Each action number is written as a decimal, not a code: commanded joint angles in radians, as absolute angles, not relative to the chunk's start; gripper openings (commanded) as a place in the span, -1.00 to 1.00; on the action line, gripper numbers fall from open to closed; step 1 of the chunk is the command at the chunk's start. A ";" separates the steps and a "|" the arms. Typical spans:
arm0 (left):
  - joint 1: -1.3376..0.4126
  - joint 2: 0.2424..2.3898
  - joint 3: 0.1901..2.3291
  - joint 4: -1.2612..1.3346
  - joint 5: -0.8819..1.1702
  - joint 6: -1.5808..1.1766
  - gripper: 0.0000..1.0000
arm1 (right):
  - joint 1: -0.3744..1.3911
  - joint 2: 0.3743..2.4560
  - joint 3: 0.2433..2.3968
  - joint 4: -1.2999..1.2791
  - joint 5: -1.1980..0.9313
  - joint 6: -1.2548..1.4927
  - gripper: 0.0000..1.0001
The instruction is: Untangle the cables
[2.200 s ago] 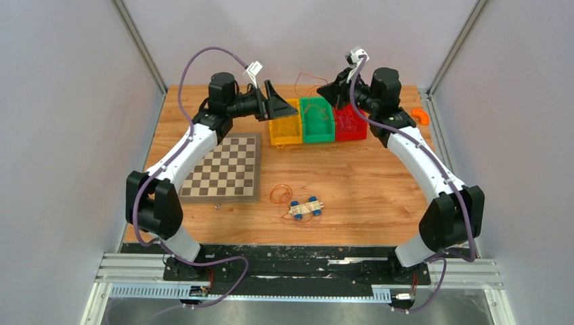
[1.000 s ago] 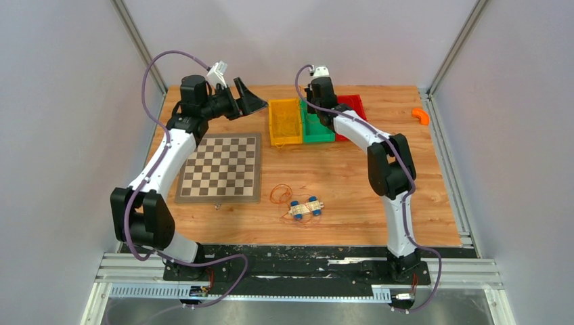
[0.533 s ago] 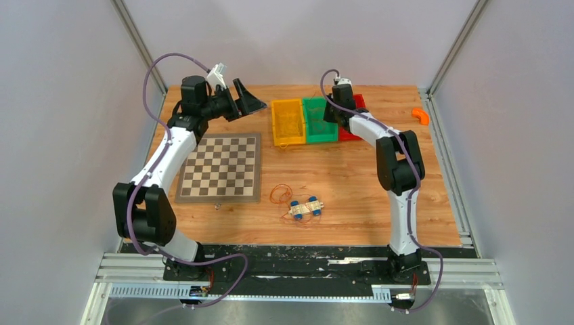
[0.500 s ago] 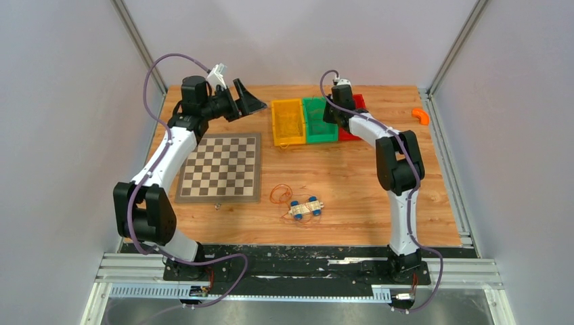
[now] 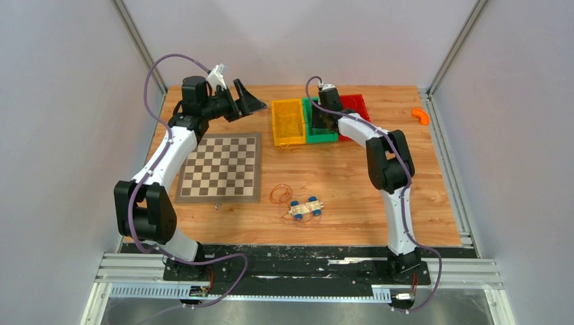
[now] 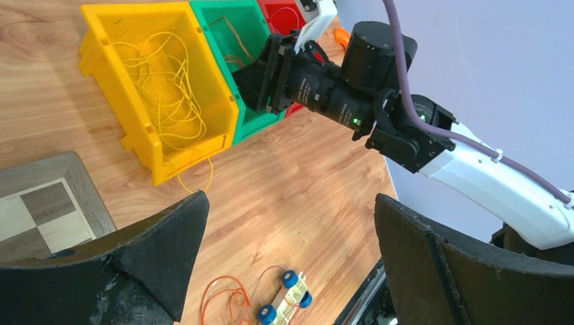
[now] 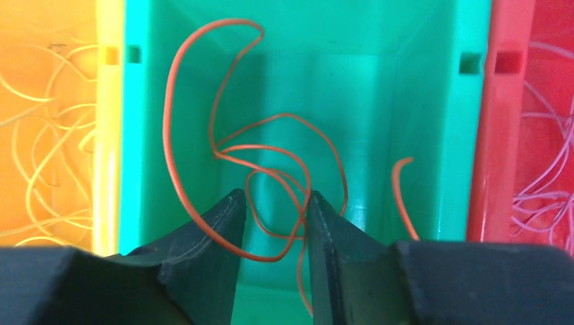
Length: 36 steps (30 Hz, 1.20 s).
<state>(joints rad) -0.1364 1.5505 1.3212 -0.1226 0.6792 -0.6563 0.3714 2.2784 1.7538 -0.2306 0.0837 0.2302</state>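
Thin orange cables lie looped in the green bin. My right gripper hangs low over it, jaws a little apart, with loops passing between the fingertips and over the left finger. It also shows in the top view. Yellow cables fill the yellow bin, one strand hanging over its front. Pale red cables lie in the red bin. More orange cable curls on the table. My left gripper is wide open and empty, held high left of the bins.
A small wooden cart with blue wheels sits beside the orange cable curl on the table. A checkerboard lies at the left. An orange object sits at the far right edge. The three bins stand in a row at the back.
My right arm has come down from high above the back of the green bin to low over it, shifting left in the last half second. My left arm drew back left from the yellow bin, then stayed still.
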 commanded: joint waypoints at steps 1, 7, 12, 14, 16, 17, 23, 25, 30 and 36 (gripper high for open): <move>-0.130 1.539 1.368 -0.092 0.691 -0.656 1.00 | 0.372 2.204 1.826 -0.278 0.040 0.159 -0.20; -0.130 1.546 1.367 -0.078 0.712 -0.667 1.00 | 0.366 2.052 1.789 -0.300 -0.057 0.063 0.07; -0.130 1.562 1.383 -0.073 0.727 -0.678 1.00 | 0.323 2.007 1.797 -0.367 -0.083 0.041 0.05; -0.129 1.565 1.388 -0.074 0.729 -0.678 1.00 | 0.291 2.002 1.796 -0.395 -0.099 0.053 -0.08; -0.130 1.565 1.386 -0.076 0.730 -0.677 1.00 | 0.260 2.000 1.789 -0.425 -0.131 0.077 -0.16; -0.130 1.565 1.387 -0.076 0.730 -0.677 1.00 | 0.243 1.999 1.783 -0.439 -0.151 0.087 -0.17; -0.130 1.563 1.383 -0.080 0.734 -0.675 1.00 | 0.179 2.019 1.771 -0.451 -0.220 0.133 -0.18; -0.130 1.563 1.382 -0.081 0.734 -0.675 1.00 | 0.173 2.037 1.781 -0.451 -0.229 0.135 -0.17; -0.130 1.567 1.390 -0.081 0.735 -0.675 1.00 | 0.167 2.073 1.789 -0.456 -0.276 0.148 -0.13; -0.130 1.559 1.386 -0.087 0.729 -0.666 1.00 | 0.160 2.096 1.774 -0.468 -0.274 0.170 -0.14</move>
